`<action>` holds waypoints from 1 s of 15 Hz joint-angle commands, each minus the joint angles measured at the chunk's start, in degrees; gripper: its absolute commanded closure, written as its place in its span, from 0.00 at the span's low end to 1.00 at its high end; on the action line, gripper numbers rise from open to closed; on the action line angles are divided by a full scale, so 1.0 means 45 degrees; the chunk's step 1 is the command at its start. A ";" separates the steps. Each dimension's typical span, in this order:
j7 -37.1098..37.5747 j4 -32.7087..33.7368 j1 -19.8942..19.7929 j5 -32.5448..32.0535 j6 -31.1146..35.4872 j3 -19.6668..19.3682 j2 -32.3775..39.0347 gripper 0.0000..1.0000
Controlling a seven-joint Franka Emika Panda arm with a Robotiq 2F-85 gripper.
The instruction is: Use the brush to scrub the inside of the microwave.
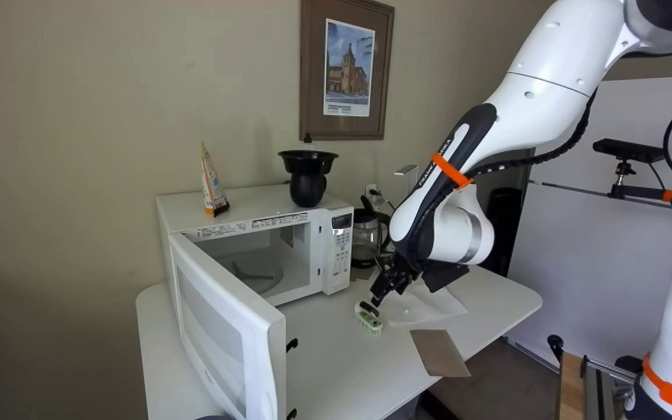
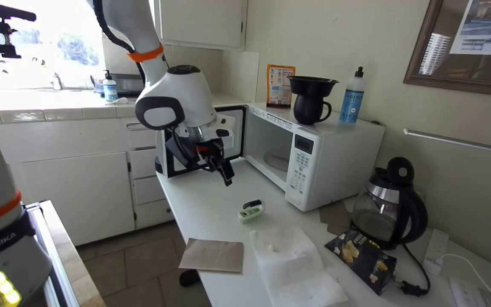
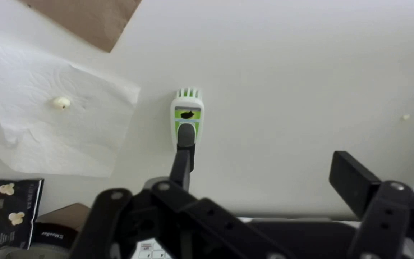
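Observation:
The brush (image 3: 188,114) lies on the white table, bristles down, with a white and green body and a dark top handle. It also shows in both exterior views (image 1: 369,318) (image 2: 251,212). The microwave (image 1: 336,251) stands at the wall with its white door (image 1: 228,326) wide open and its turntable visible; it also shows in an exterior view (image 2: 335,166). My gripper (image 3: 262,162) is open and empty above the table. In the wrist view its left finger overlaps the end of the brush handle, and the brush lies off to that side, not between the fingers.
A flat brown cardboard piece (image 2: 212,255) and a white paper towel (image 2: 296,268) lie near the brush. A coffee pot (image 2: 388,204) and a popcorn bag (image 2: 362,258) are beside the microwave. A black mug (image 2: 309,108), pouch (image 2: 280,85) and soap bottle (image 2: 352,100) stand on top.

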 commanded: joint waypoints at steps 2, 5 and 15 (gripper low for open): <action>0.0069 0.1242 -0.3431 -0.0112 0.2116 0.3515 0.2088 0.00; 0.0245 0.1029 -0.3801 -0.0519 0.2449 0.3840 0.1935 0.00; -0.0153 0.1747 -0.5342 -0.2587 0.5674 0.4464 0.4995 0.00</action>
